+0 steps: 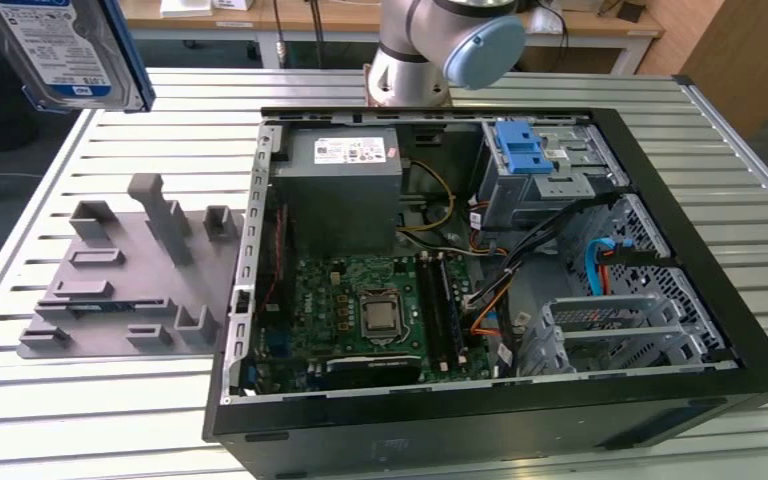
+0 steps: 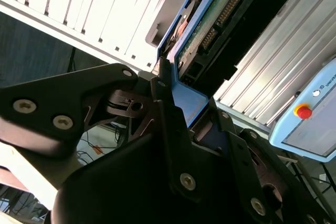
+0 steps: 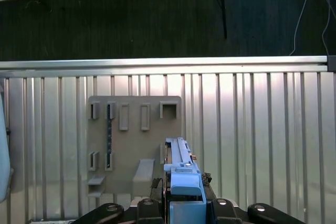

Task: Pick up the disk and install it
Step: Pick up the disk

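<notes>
Disk [image 1: 84, 90] in the gripper [image 2: 189, 90]: dull silver metal, glossy paper label [image 1: 57, 35], smooth blue plastic bracket [image 3: 186, 187]. Gripper itself is matt black with shiny screws. Table [image 1: 117, 400] below it is ribbed bare aluminium with a satin sheen. Fixture [image 1: 117, 270] down there looks like matt grey plastic, slightly rough.

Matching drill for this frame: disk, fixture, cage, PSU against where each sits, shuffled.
1 disk
2 fixture
3 cage
4 PSU

A on table, exterior view's left of case
B in case, blue latch on top
C held in gripper, raised
D in case, white sticker on top

Pairs: 1-C; 2-A; 3-B; 4-D
</notes>
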`<state>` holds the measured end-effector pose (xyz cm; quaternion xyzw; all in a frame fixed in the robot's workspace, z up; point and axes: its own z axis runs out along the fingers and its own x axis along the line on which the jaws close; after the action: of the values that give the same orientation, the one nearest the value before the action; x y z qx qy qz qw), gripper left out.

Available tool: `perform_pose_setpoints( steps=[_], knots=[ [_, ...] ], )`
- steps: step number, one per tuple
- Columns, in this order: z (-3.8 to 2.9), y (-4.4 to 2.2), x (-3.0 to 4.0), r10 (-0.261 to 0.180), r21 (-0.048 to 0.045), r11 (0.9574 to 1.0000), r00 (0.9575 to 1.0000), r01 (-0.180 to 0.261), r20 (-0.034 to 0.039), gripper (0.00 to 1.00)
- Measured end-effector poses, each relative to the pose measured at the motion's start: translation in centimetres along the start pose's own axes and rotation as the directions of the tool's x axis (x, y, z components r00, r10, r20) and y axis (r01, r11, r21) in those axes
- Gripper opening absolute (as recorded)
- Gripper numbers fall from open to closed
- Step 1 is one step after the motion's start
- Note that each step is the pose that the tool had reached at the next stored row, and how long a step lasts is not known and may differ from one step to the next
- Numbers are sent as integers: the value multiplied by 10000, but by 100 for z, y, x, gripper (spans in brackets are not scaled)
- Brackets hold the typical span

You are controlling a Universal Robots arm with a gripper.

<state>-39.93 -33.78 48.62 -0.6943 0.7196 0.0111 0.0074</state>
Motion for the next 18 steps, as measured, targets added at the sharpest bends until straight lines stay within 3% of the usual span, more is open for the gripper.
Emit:
perform_pose_setpoints(
  steps=[18],
  knots=[
    [-3, -590, -5, 0, 0, 10000, 10000, 0, 0, 36]
  ],
)
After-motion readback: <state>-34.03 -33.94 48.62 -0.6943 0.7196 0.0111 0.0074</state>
